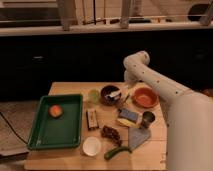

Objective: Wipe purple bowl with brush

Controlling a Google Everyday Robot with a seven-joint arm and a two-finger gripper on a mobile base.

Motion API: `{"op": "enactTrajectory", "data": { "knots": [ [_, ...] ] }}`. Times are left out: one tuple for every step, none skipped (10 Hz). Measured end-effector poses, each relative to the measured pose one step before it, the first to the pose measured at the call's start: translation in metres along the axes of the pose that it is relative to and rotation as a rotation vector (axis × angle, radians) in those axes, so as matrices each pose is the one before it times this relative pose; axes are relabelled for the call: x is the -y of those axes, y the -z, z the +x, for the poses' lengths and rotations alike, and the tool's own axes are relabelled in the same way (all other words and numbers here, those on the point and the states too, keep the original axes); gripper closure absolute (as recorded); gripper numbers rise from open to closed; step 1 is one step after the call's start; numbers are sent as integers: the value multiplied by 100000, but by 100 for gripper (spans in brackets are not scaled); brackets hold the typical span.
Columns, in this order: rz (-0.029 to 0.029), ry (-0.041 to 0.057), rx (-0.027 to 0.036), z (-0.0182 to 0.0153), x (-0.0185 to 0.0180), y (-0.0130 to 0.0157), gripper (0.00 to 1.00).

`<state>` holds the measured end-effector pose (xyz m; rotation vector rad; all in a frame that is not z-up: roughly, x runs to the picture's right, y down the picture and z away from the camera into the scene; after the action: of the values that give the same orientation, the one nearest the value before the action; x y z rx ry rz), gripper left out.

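Claw (124, 93) at purple bowl (106, 93) rim beside brush (115, 94), grip indiscernible.

The table (65, 89) is holding a tray (67, 134), purple bowl (105, 96), orange bowl (145, 98), white bowl (92, 146), sponge (128, 117) and block (91, 120). The gripper (123, 95) is hanging by the purple bowl.

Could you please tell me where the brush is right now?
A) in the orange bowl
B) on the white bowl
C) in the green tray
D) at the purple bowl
D: the whitish brush shows over the right part of the purple bowl, with the gripper just to its right, between that bowl and the orange bowl.
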<state>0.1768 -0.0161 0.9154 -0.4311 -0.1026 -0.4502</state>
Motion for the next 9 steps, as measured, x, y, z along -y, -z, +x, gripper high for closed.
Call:
{"op": "enactTrajectory", "data": {
  "knots": [
    [676,-683,-736,330,229,192,100],
    [1190,-270,-494,74,501,245,100],
    [2019,-21,-92,42,514,370,100],
    [1473,438,120,139,216,330,100],
    [1207,1368,413,-331,350,297,100],
    [1370,1784,1764,-1269,805,298,100],
    [525,1018,725,-341,196,141,100],
    [225,907,148,40,-52,165,100],
    [259,1222,738,-316,63,115,100]
  ]
}}
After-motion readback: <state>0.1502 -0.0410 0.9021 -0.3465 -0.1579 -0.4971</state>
